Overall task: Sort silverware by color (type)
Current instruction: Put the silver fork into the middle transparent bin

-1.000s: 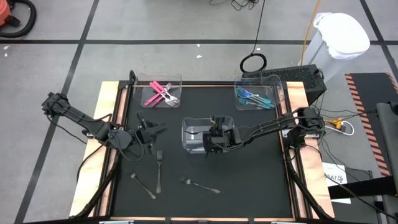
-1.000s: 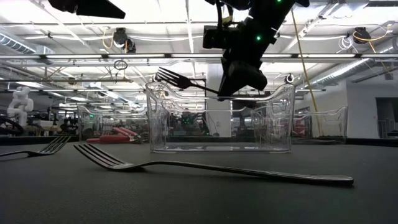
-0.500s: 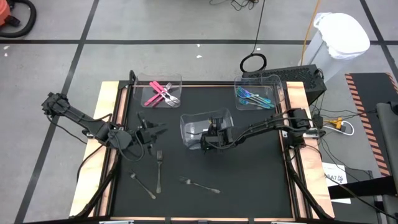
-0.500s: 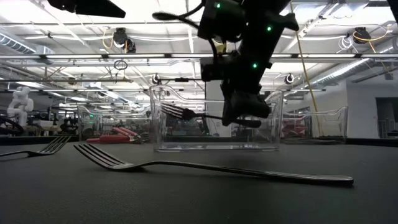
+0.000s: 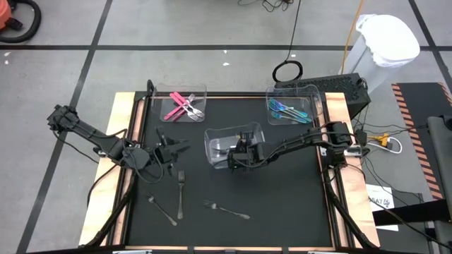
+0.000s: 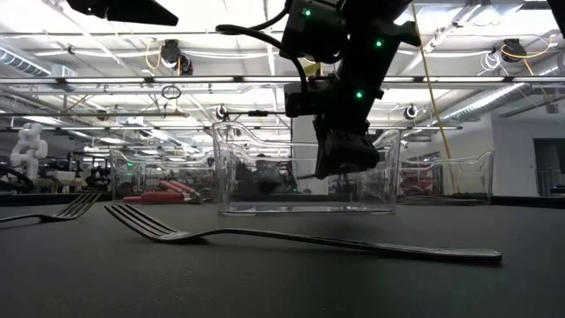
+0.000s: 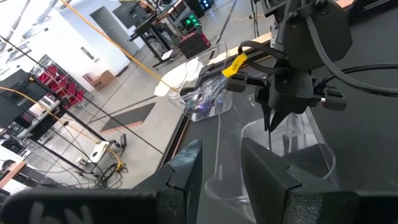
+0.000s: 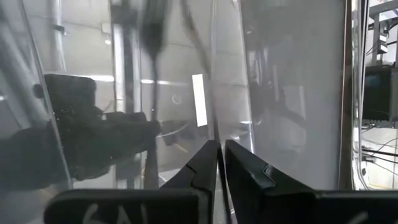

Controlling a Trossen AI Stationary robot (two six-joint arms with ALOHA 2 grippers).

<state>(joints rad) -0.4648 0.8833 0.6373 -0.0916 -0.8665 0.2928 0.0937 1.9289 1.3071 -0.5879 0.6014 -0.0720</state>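
From above: right gripper [image 5: 242, 151] down inside the bin [image 5: 212, 134] at mid-table, left gripper [image 5: 171, 149] waiting just left of that bin. Cannot read either pair of fingers from there.

From its own wrist: right fingers [image 8: 202, 165] parted by a mere sliver, a thin dark fork handle seen between them, clear bin wall close ahead. From the left wrist: left fingers [image 7: 186, 168] spread and empty, aimed at the bin and the right arm over it.

From table height: right gripper [image 6: 346, 163] low behind the bin's front wall.

Against half a second ago: sits at the same height, but no fork sticking out sideways from the fingers. A second ago: held higher, above the rim, fork pinched.

Silverware: three grey forks [image 5: 181, 192] loose on the black mat on the near side of the bin, plain dull metal, the nearest one [image 6: 300, 238] long and tines-up in the low view. Pink set [image 5: 183, 106] in a clear tub beyond and left of the bin; teal set [image 5: 288, 111], blue-green sheen, in another beyond and right.
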